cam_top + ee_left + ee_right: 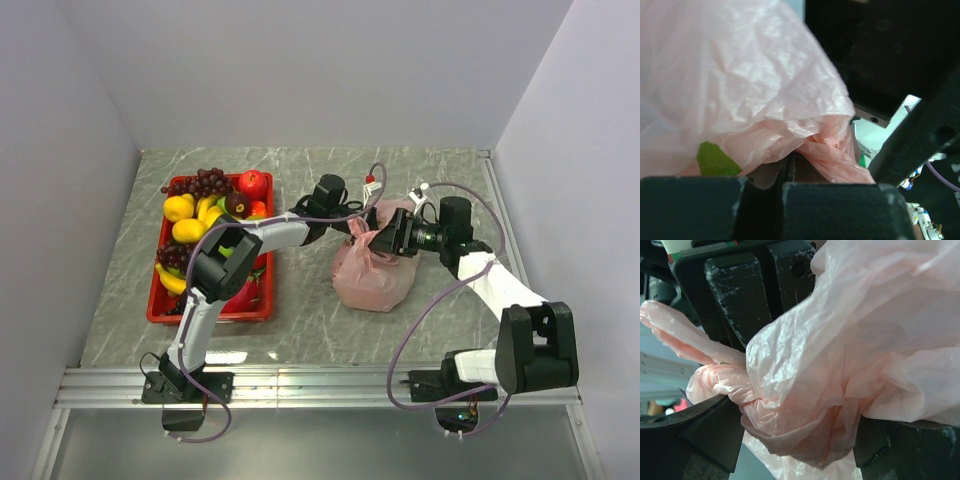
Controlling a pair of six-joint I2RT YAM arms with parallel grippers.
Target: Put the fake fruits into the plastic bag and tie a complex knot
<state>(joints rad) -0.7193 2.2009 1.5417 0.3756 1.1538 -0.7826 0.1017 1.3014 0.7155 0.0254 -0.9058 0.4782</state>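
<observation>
The pink plastic bag (375, 280) sits on the table with fruit inside; a green fruit (715, 160) shows through its film. My left gripper (358, 228) is shut on a strand of the bag's gathered film (832, 157) at its mouth. My right gripper (388, 238) faces it from the right, its jaws apart with the twisted bunch of film, the knot (740, 390), lying between the fingers (710, 432). The left gripper's fingers (737, 295) show just behind that bunch. Purple grapes (200, 183), a red apple (253, 184) and yellow lemons (180, 208) lie in the tray.
A red rectangular tray (155, 300) with several fruits stands at the left, under the left arm's elbow. Grey walls close in the table on the left, back and right. Cables loop from both arms near the front edge.
</observation>
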